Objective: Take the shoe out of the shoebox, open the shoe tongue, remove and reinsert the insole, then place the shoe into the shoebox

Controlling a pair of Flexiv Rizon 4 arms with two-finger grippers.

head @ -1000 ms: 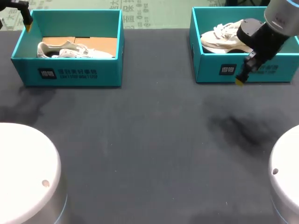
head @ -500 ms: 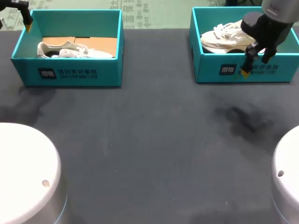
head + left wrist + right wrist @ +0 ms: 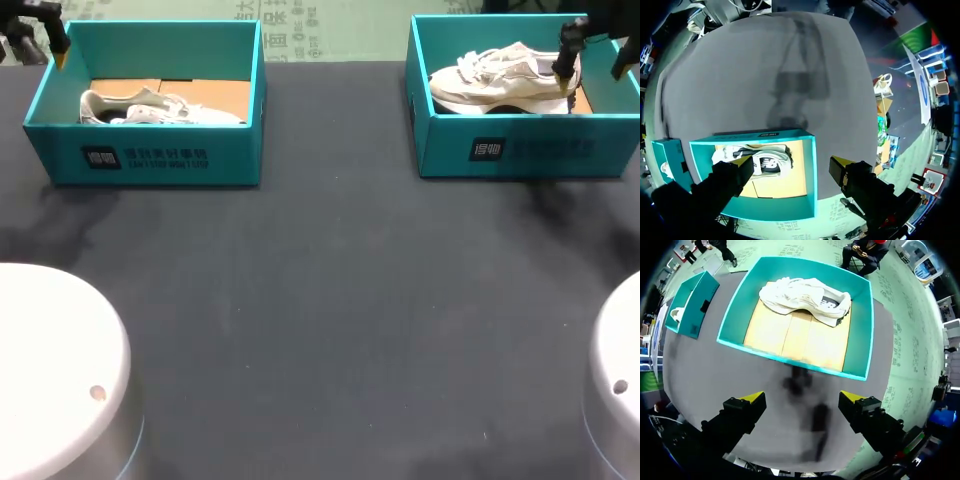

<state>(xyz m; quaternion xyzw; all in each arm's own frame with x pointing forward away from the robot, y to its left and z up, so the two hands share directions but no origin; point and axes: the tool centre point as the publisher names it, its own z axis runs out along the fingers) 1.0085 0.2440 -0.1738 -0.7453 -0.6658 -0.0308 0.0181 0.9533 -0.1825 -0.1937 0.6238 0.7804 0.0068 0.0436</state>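
The right claw (image 3: 802,399) and left claw (image 3: 790,162) are gaping wide, the right one hovering by the right shoebox (image 3: 520,150), where the white sneaker (image 3: 500,75) is lying, seemingly light, soft-sided, best pinched at its firmer heel.

A dark grey table (image 3: 320,300) mottled with soft shadows

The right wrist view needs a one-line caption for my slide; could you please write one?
Open right hand above the dark table, with a white shoe lying in the teal shoebox ahead.
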